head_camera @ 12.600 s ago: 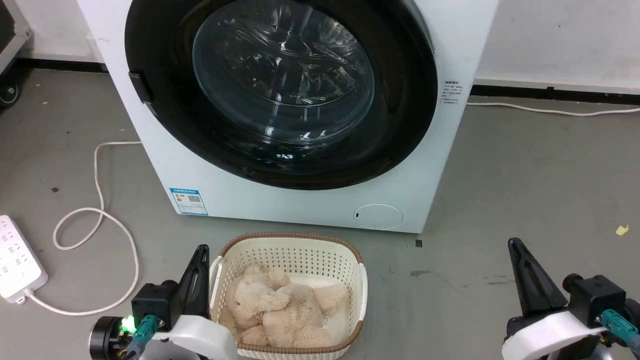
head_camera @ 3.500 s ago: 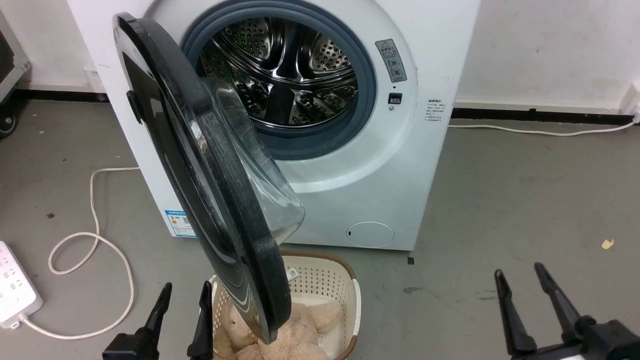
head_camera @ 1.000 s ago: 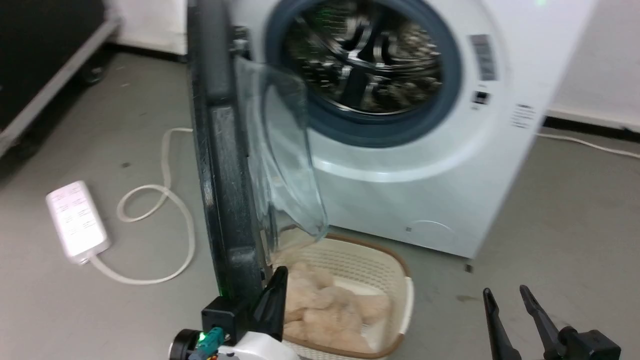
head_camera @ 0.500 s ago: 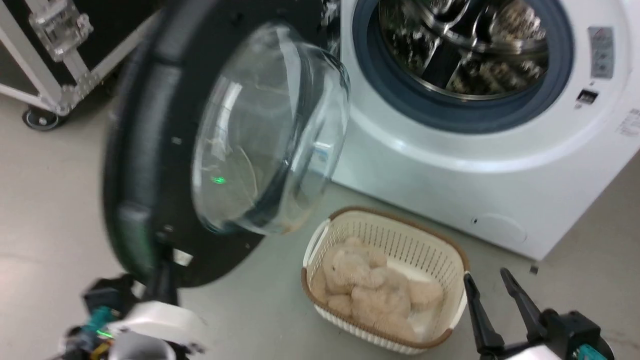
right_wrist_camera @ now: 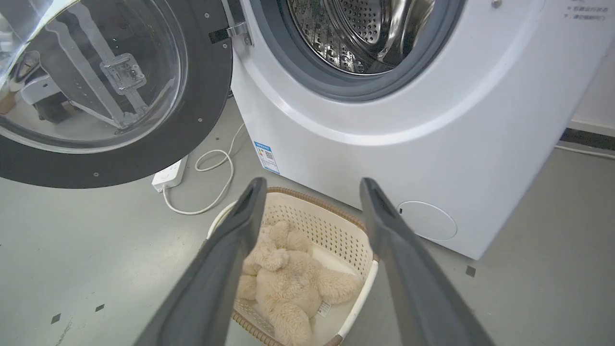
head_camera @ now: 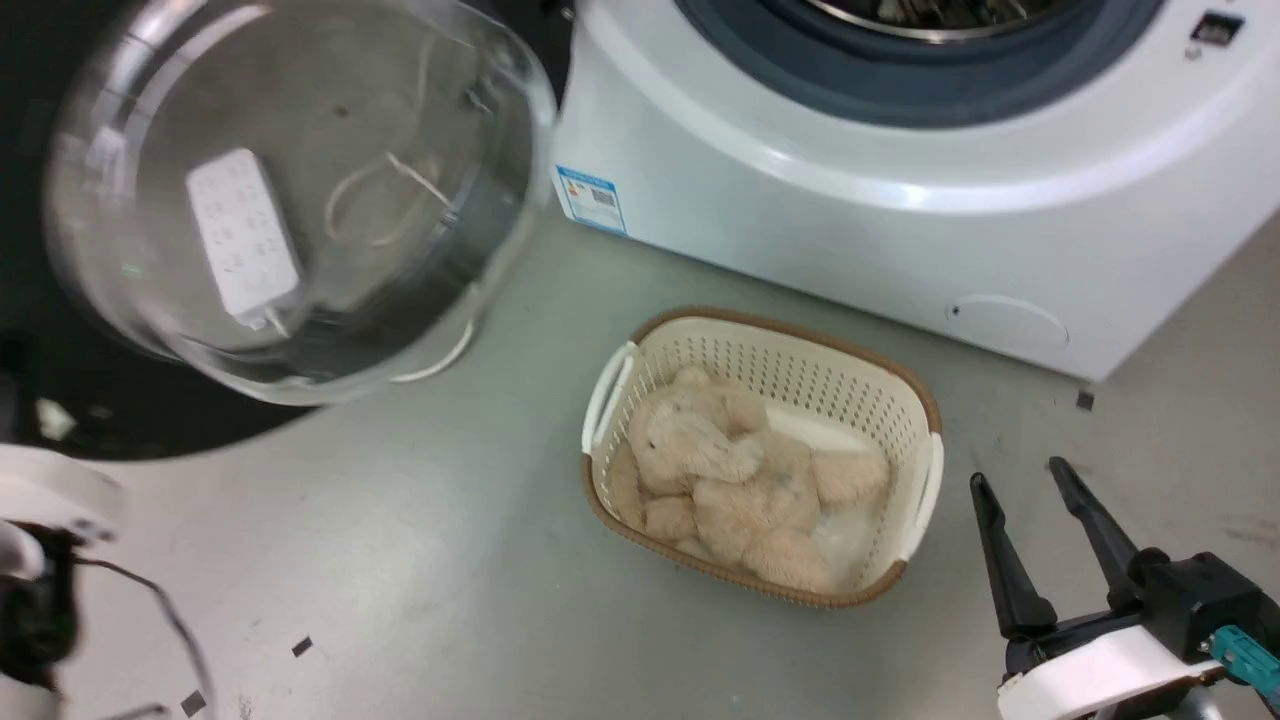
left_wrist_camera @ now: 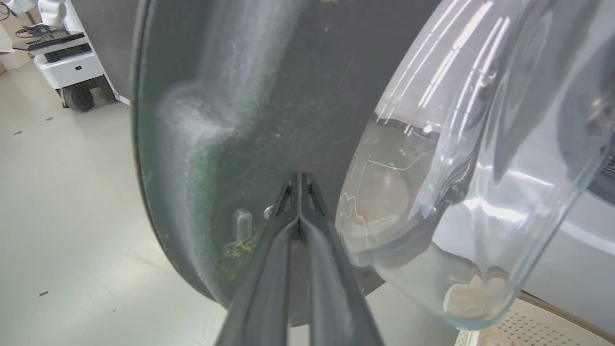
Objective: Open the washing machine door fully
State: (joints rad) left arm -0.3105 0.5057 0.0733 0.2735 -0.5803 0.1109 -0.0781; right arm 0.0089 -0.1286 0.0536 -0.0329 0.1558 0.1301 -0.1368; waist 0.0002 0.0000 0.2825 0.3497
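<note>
Touching the inner face of the washing machine door (left_wrist_camera: pixel 240 96), the left gripper (left_wrist_camera: pixel 299 180) is sitting fully closed; the right gripper (head_camera: pixel 1017 472) is hanging spread, well apart

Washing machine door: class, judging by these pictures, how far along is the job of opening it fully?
Done: the washing machine door stands wide, its inner face outward, the drum exposed. In hand: the left gripper, shut, has its tips against the door's black inner face beside the glass. Left: perhaps a last push; whether the hinge is at its limit cannot be told. The right gripper hangs open.
</note>
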